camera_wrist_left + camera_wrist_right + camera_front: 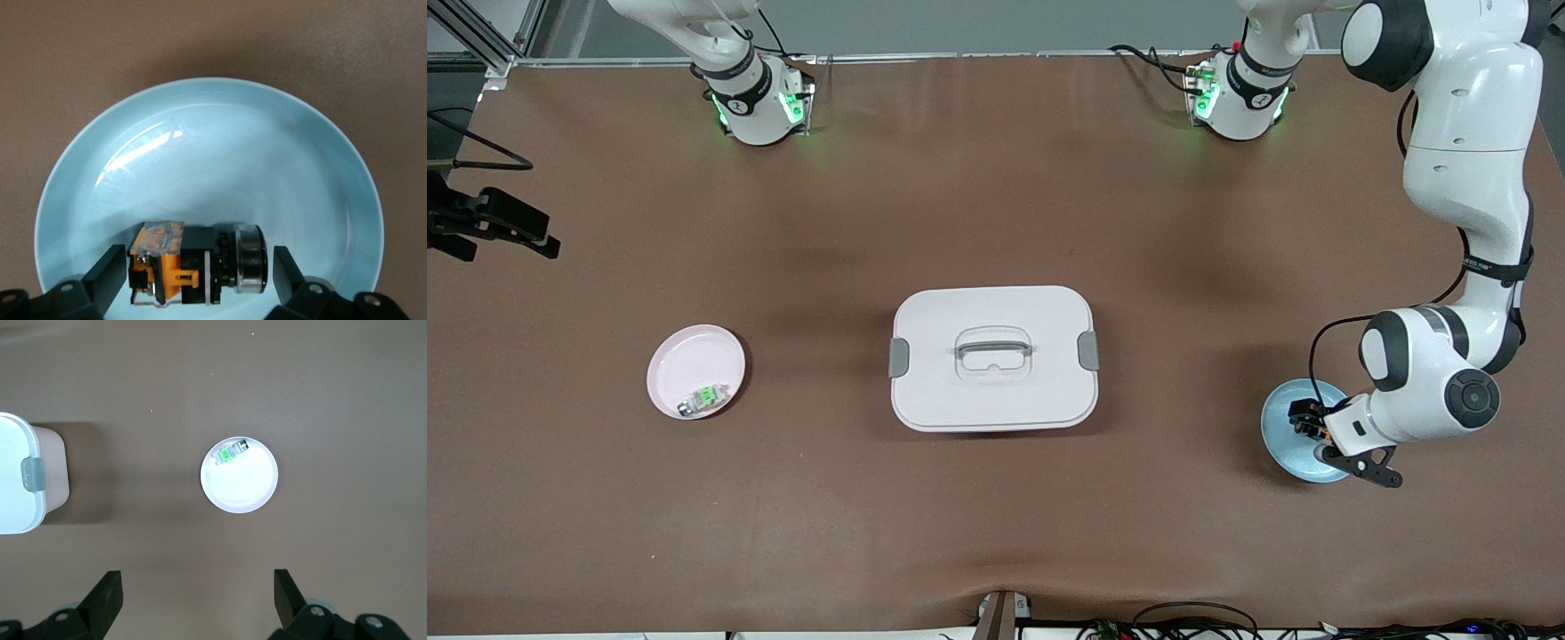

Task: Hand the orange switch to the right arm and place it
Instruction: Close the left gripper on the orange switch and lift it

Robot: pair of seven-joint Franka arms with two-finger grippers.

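The left gripper [200, 273] is sitting low in the pale blue dish [320, 160] at the left arm's end of the table, its fingers [110, 270] standing apart on either side of the orange switch [193, 263] (lying on its side, not yet pinched). The right gripper [197, 603] is hanging wide open above the table near the pink plate [243, 490] with the green switch [227, 455], waiting.

I see a big brown table [996, 222] with soft shadows, and gray metal bars [480, 36] past its edge.
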